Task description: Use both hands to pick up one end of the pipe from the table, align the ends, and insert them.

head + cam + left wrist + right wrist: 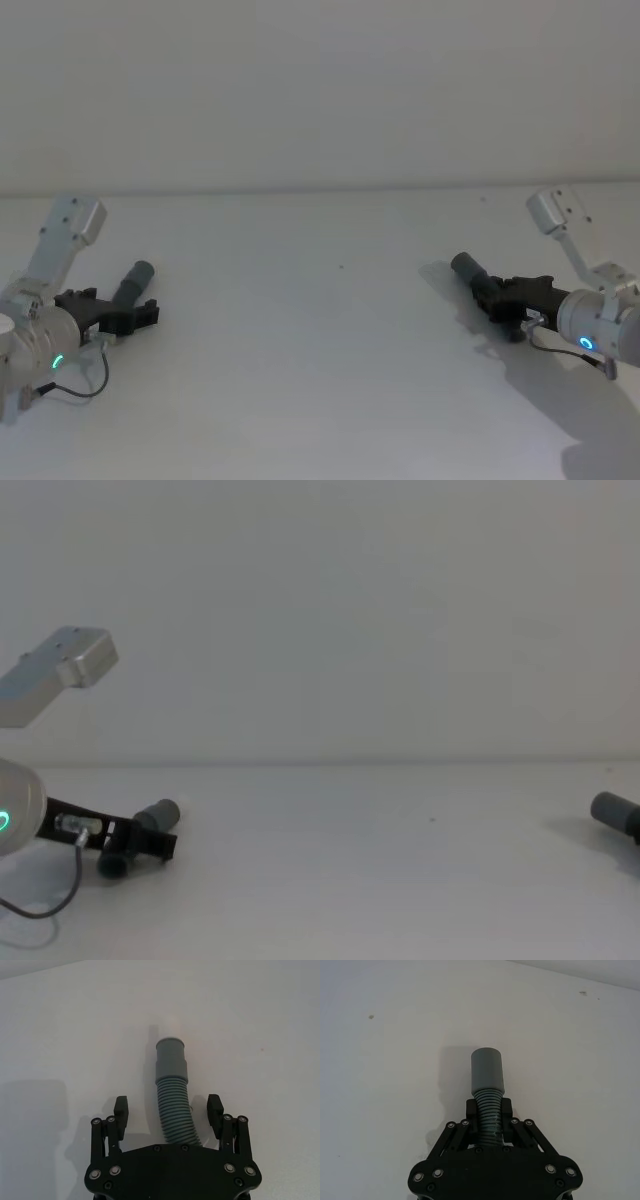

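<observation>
The two halves sit well apart, one toward each end of the counter [320, 390], so what matters for the join is how their free ends face. The left pipe piece [172, 1087] runs straight out from the left gripper [168, 1107], its long axis along the gripper's reach and its smooth cuff [170, 1057] leading. From the head view it angles away from the robot and a little toward the counter's middle. The right pipe piece [487, 1077] also points toward the middle, so the two ends lean toward each other but are far from being in line.

The left gripper is spread wide. Its fingers [121, 1111] flank the ribbed section with clear gaps on both sides, touching nothing, so that piece is not yet held. The right gripper [489, 1108] is clamped tight on the ribs just behind its piece's cuff, which sticks out free.

The left side looks to be the one outstanding — closing squarely on the ribs comes before any lifting or aligning over the counter's middle.
</observation>
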